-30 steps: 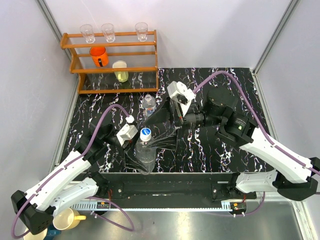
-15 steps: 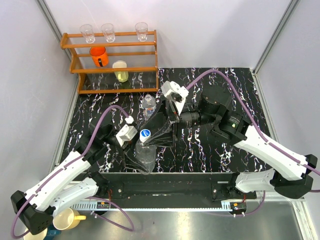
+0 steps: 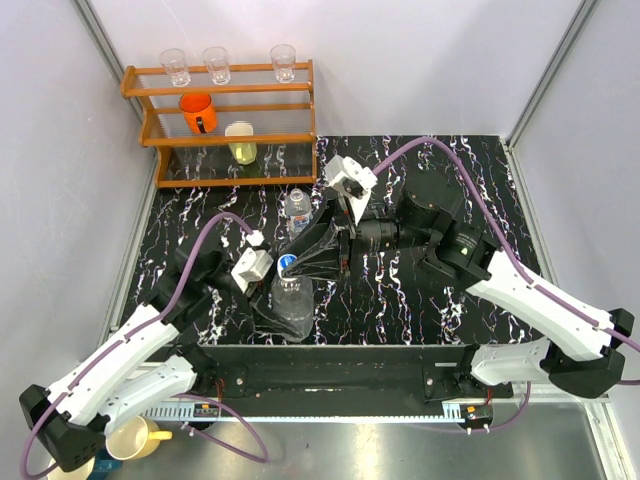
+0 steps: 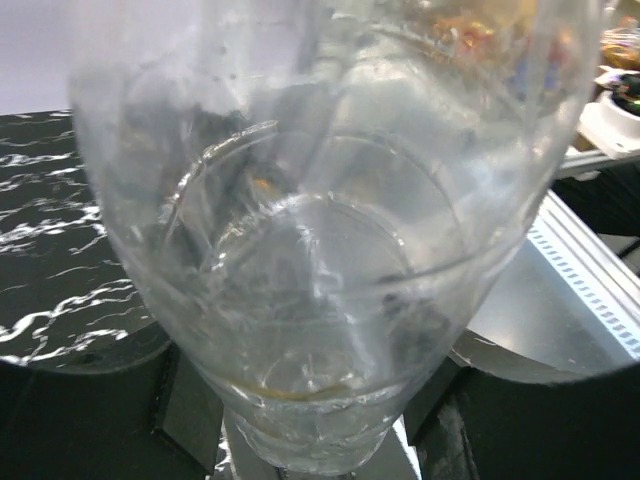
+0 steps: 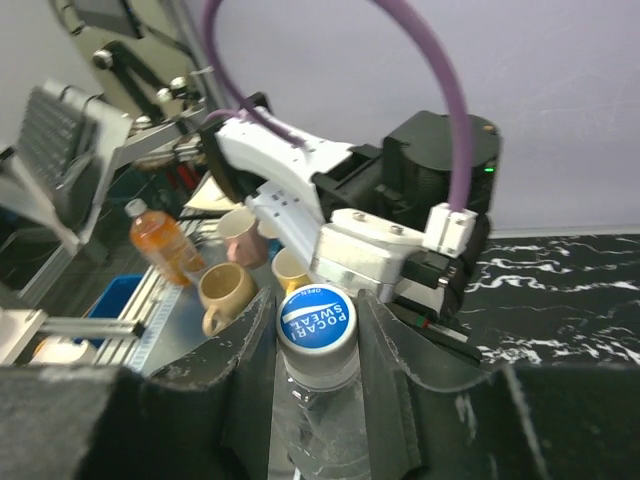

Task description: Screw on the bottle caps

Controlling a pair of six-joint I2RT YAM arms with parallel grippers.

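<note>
**Counter**: black with white veining, the wider bottle held in the air above it. A wooden rack of glasses and cups stands at its far left corner, well apart from the work.

**My right arm**: reaches from the near right to the middle of the counter. A second ago its pincer stood wide open, short of the bottle's top. Since then it has closed.

**My left arm**: stretched in from the near left. It has held its place and its grip over that same second.

**Wider bottle**: clear and upright, above the front middle of the counter. My left pincer is clasped round its body, and the clear wall fills the left wrist view.

**Narrower bottle**: stands just behind the wider one, free of both pincers. Its top looks pale, but I cannot tell whether a cap is seated there.

**My right pincer**: clenched, with one dark finger pressed against each side of the cap.

**Bottle cap**: white at the sides, blue and printed on top, sitting on the neck of the wider bottle.

**Reading of the change**: the approach is over and the grip is made. With the body braced by my left and the cap pinched by my right, I judge that turning the cap down is the step in hand. The frames do not show whether the threads have caught. A cap sitting crooked would bind rather than tighten.
</note>
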